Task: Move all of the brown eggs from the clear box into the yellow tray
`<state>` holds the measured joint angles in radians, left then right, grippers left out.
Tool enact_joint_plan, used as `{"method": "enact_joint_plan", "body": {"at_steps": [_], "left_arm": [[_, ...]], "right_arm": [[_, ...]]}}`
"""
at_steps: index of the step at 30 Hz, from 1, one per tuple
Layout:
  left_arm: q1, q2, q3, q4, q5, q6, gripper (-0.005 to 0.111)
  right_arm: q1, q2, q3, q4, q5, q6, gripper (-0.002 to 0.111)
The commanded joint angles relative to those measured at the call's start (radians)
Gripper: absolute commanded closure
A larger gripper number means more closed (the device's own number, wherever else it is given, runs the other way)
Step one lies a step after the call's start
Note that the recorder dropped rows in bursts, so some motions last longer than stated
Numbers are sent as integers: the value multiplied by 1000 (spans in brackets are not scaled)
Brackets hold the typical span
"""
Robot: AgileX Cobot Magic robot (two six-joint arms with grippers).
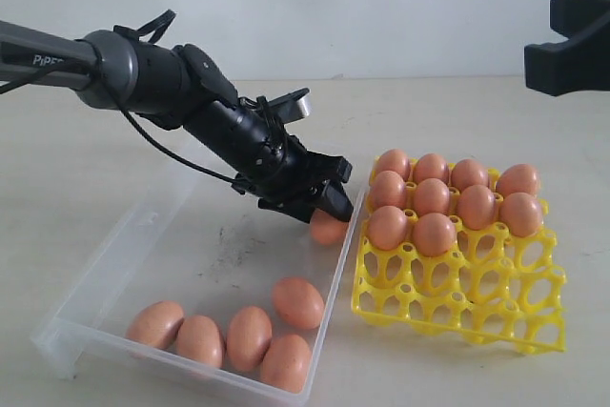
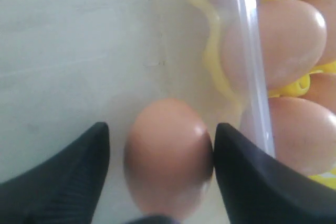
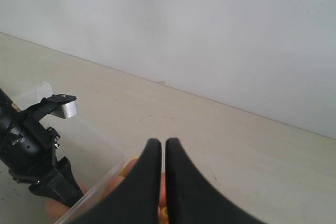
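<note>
The clear box [image 1: 105, 264] lies at the left and holds several brown eggs [image 1: 249, 337], most of them near its front wall. One more egg [image 1: 329, 228] [image 2: 168, 156] rests on the box floor by the right wall. My left gripper [image 1: 326, 205] [image 2: 157, 135] stands open around it: one finger touches the egg and the other is a small gap away. The yellow tray [image 1: 457, 302] stands right of the box, its back rows filled with eggs [image 1: 431, 195]. My right gripper [image 1: 553, 50] [image 3: 158, 142] hangs high above the tray, shut and empty.
The box's right wall [image 2: 252, 66] runs close beside the left gripper's finger, with the tray's eggs [image 2: 283, 40] just behind it. The tray's front two rows of cups [image 1: 477, 316] hold nothing. Bare table lies behind the box and the tray.
</note>
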<state>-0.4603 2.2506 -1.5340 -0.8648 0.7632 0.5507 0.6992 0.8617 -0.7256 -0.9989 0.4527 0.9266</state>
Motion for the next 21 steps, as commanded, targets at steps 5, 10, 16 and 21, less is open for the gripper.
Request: {"method": "enact_joint_plan", "body": {"at_steps": [5,10,16,21], "left_arm": [[-3,7,-6,8,-3,4,54],[-3,7,-6,8,-27,10,90],[-3,5,-6,-67,-36,142,103],[-3,-29,-6,-181,-93,281,103]], "right_arm": [[-3,-3,7,3,-2,-1,108],[-3,-3,7,3,0,-1,108],[-3,-3,7,3,0,-1,108],[-3,-3,7,3,0,-2,108]]}}
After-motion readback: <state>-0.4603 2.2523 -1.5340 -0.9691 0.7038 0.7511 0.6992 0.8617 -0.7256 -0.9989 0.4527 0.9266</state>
